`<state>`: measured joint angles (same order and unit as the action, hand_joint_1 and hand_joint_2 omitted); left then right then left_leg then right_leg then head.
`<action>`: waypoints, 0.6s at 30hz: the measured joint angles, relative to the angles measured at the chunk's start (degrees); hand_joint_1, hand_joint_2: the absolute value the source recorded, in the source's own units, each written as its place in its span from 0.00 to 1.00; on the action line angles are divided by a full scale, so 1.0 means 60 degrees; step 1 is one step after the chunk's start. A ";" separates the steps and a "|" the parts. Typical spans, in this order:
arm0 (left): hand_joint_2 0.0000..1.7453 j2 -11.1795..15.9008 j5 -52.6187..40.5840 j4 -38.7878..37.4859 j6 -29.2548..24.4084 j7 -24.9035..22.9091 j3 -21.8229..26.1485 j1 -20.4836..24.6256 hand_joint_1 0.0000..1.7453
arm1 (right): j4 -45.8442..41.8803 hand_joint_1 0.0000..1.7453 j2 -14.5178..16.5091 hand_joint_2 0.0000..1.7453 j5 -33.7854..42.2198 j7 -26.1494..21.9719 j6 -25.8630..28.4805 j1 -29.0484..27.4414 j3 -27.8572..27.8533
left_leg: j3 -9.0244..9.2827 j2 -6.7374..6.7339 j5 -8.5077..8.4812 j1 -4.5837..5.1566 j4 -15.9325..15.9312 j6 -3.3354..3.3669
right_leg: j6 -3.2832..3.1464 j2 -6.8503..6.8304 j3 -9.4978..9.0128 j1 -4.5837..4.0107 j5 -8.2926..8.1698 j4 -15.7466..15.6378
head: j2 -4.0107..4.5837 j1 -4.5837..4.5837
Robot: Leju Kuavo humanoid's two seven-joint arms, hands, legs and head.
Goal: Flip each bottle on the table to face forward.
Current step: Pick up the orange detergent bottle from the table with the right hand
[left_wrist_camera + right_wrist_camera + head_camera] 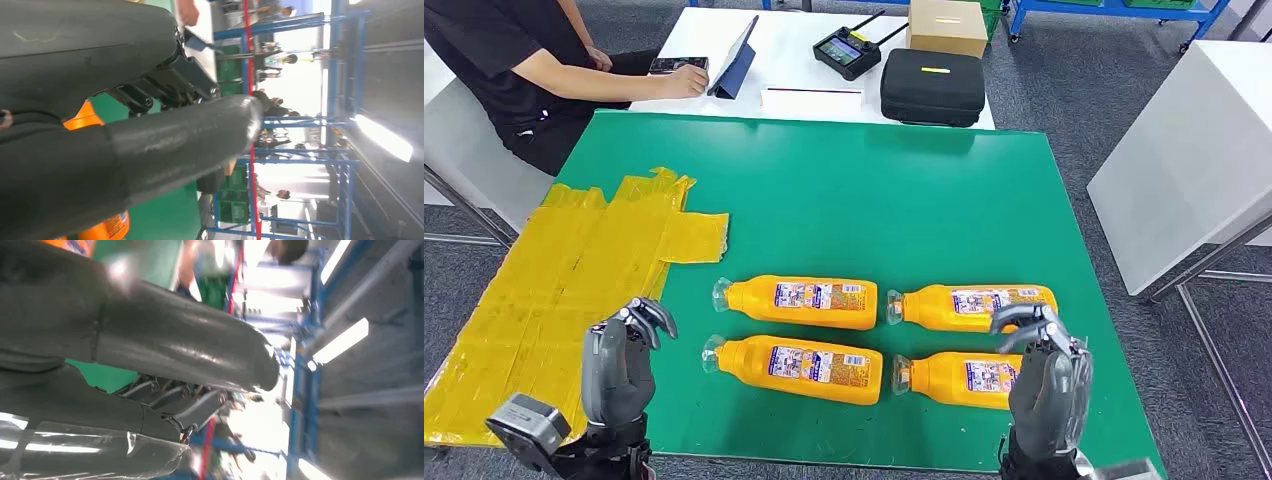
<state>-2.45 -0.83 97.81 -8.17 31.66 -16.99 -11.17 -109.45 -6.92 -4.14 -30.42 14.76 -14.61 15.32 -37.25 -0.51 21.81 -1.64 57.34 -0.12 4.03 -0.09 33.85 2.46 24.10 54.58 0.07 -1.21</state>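
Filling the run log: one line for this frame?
bottles: four orange bottles lying flat on green table | left hand: raised, empty | right hand: raised, empty, over near-right bottle

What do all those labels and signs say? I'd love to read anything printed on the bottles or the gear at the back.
Nothing can be read.
Bottle labels: blue and white print, too small.
Remote screen: too small.
Black case tag: a yellow patch, no letters legible.
Cardboard box: no print legible.
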 joint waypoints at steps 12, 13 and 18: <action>0.00 0.0170 -0.0039 -0.0028 -0.0013 -0.0577 0.0209 -0.0374 0.00 | 0.0322 0.00 -0.0757 1.00 -0.3332 0.2381 -0.1904 -0.0289 -0.0949 | -0.0001 0.0005 0.0012 0.0002 0.0002 0.0005 | 0.0005 -0.0008 0.0028 0.0002 0.0013 -0.0004 | 0.0000 0.0000; 0.00 0.0173 -0.0039 -0.0027 0.0046 -0.0602 0.0261 -0.0421 0.00 | 0.0297 0.00 -0.0942 1.00 -0.4180 0.2778 -0.1908 -0.0469 -0.1074 | -0.0001 0.0007 0.0018 0.0004 0.0002 0.0011 | 0.0009 -0.0012 0.0039 0.0004 0.0019 -0.0005 | 0.0000 0.0001; 0.00 0.0158 0.0009 -0.0043 0.0489 -0.0770 0.0635 -0.0475 0.00 | -0.0075 0.00 -0.2312 1.00 -0.6569 0.4225 -0.1999 -0.1548 -0.2066 | -0.0002 0.0009 0.0033 0.0036 0.0003 0.0031 | 0.0032 -0.0018 0.0019 0.0034 0.0028 -0.0006 | 0.0000 0.0000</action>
<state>-1.50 -0.78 97.55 -5.23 27.04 -13.17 -14.02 -109.90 -20.79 -43.56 -5.07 2.77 -23.89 2.93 -37.26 -0.46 22.01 -1.42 57.35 0.07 4.23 -0.19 33.96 2.67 24.27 54.54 0.07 -1.21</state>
